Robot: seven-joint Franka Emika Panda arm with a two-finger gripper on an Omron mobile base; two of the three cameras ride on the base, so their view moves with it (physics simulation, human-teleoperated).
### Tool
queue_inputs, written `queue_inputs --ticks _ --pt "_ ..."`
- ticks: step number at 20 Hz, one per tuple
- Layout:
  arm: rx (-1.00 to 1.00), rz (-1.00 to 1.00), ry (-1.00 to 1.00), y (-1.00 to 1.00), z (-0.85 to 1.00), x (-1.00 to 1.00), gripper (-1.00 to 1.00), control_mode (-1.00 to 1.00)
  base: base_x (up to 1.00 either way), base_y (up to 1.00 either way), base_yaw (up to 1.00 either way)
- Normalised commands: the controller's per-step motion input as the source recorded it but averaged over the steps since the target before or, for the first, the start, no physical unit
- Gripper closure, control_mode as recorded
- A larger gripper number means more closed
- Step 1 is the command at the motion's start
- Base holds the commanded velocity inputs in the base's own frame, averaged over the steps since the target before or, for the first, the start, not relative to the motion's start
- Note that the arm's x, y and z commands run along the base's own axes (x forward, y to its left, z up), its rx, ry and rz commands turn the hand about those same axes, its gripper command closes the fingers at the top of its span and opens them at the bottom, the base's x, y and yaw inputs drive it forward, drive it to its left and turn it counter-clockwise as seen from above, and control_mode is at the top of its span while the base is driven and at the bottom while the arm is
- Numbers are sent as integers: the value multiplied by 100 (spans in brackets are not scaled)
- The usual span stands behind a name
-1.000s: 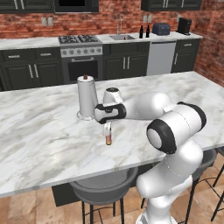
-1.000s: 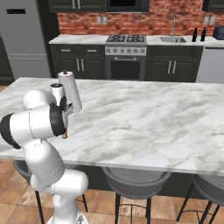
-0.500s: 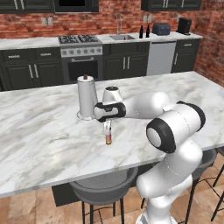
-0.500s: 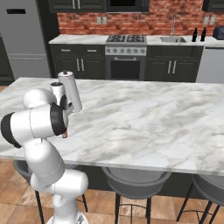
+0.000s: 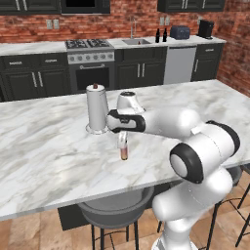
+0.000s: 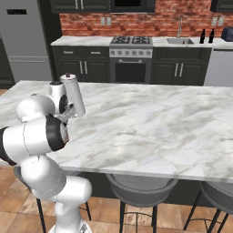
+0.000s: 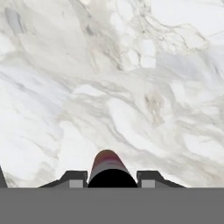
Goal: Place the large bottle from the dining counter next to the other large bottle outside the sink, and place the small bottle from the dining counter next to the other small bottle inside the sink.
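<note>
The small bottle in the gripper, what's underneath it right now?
Under the small bottle, held in the shut gripper, lies bare marble dining counter. Whether its base touches the marble can't be told. A paper towel roll stands beside it.

You've got the small bottle (image 5: pixel 124 149) upright, clear with reddish-amber liquid low inside, hanging just above the marble. See its rounded end (image 7: pixel 107 168) close up from the hand. Beside it a paper towel roll, pale grey with a dark red knob, stands upright (image 6: pixel 73 95).
</note>
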Motion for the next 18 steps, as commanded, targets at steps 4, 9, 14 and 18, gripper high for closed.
queue_inputs --ticks 4,9,14,18 --pt "0 0 0 -21 53 -37 100 -100 0 0 0" --pt "0 -3 0 -32 55 -38 100 -100 0 0 0" --pt "0 -7 0 -38 50 -45 100 -100 0 0 0" --pt "0 -9 0 -42 43 -39 100 -100 0 0 0"
